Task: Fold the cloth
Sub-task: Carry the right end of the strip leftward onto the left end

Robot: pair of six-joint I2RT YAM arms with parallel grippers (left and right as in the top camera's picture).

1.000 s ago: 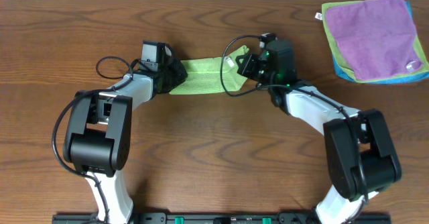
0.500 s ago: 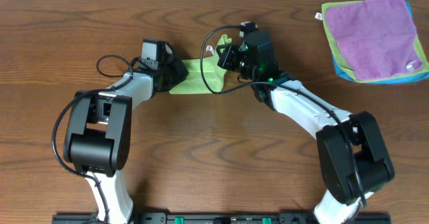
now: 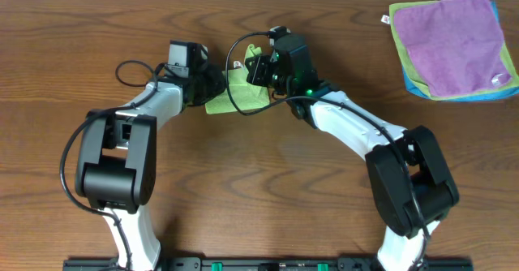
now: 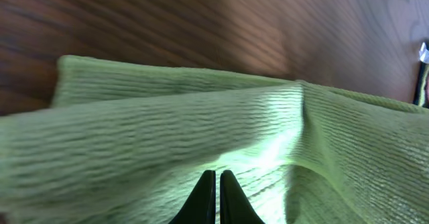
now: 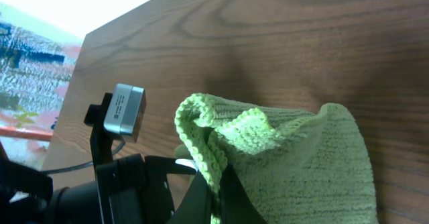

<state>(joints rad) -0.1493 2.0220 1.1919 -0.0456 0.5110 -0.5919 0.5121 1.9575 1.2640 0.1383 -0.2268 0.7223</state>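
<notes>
A lime green cloth (image 3: 237,92) lies bunched on the wooden table between my two grippers. My left gripper (image 3: 217,84) sits at its left end, jaws shut; in the left wrist view the green cloth (image 4: 167,123) fills the lower part of the frame and the shut fingertips (image 4: 216,184) show in front of it. My right gripper (image 3: 253,66) is shut on the cloth's right edge and holds it over the left part. In the right wrist view the fingers (image 5: 218,184) pinch the knitted hem of the cloth (image 5: 295,157), with the left gripper's black body (image 5: 120,184) close beside.
A stack of folded cloths, purple (image 3: 452,34) on top of blue and green, lies at the table's far right corner. A black cable (image 3: 134,80) loops near the left arm. The table's far edge (image 5: 127,13) runs behind the cloth.
My right gripper has carried the cloth's right edge leftward, toward the left gripper. The visible green strip has shrunk to a short bunch. The left gripper has barely moved.
</notes>
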